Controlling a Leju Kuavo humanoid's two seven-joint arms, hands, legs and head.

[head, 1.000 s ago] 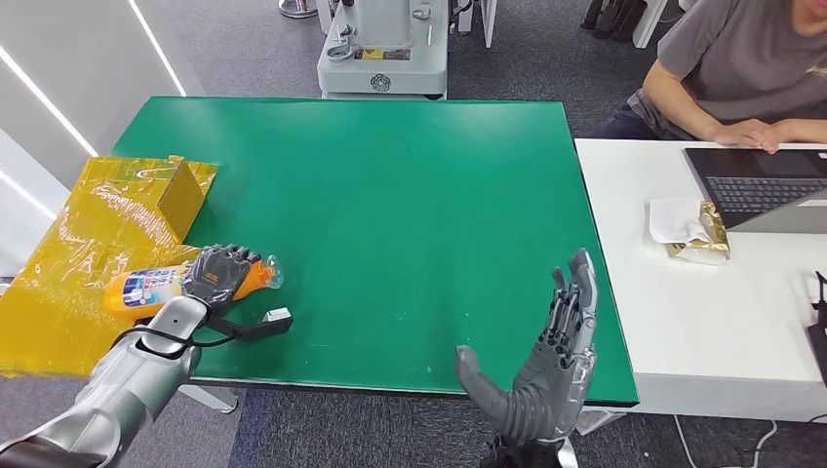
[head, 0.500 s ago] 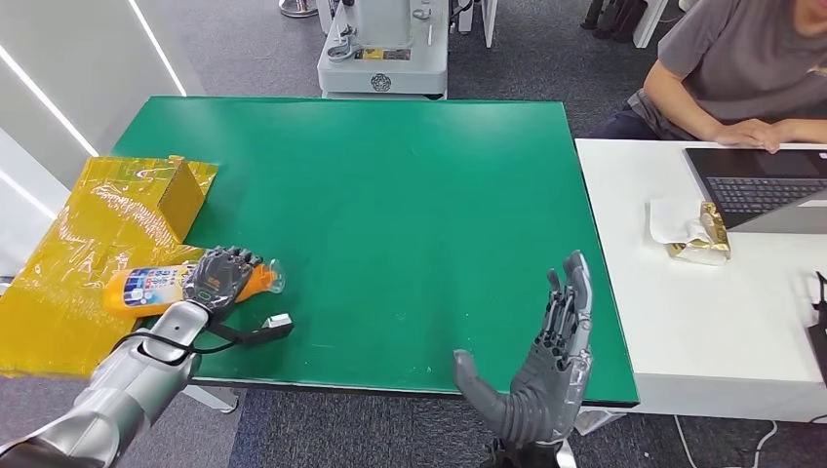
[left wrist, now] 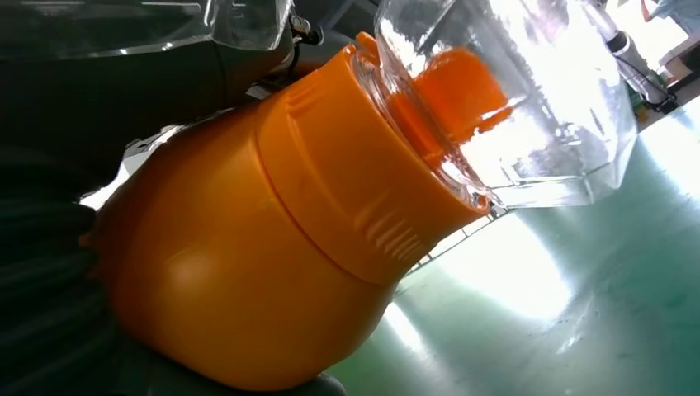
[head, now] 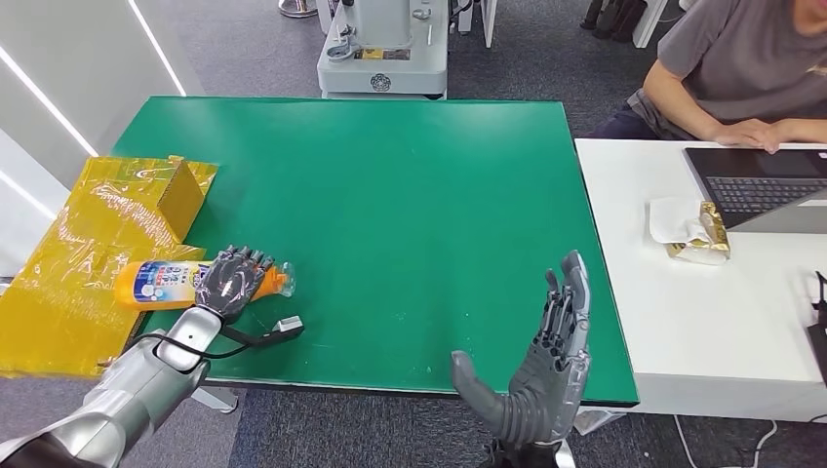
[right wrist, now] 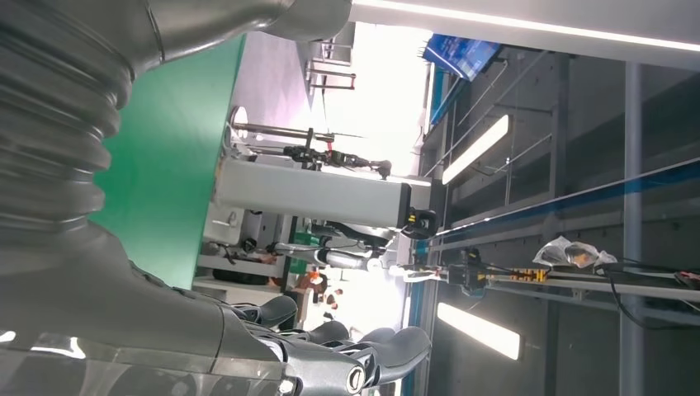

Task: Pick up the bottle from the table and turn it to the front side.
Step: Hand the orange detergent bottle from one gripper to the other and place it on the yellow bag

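An orange bottle point(head: 161, 284) with a blue and white label and a clear cap lies on its side at the near left edge of the green table point(head: 390, 195). My left hand point(head: 230, 282) grips it around the neck end. Up close in the left wrist view, the bottle's orange shoulder point(left wrist: 248, 264) and clear cap point(left wrist: 528, 99) sit just past my fingers. My right hand point(head: 546, 366) stands upright at the table's near right edge, fingers spread, holding nothing.
A yellow foil-wrapped box point(head: 107, 234) lies at the table's left edge, right behind the bottle. A white table point(head: 712, 331) on the right holds a laptop point(head: 761, 190) and a wrapped packet point(head: 697, 234); a person point(head: 741, 68) sits there. A grey machine base point(head: 382, 49) stands beyond the table.
My left hand has shifted the bottle a little to the right and toward the table; the label now faces up more. The right hand has barely moved.
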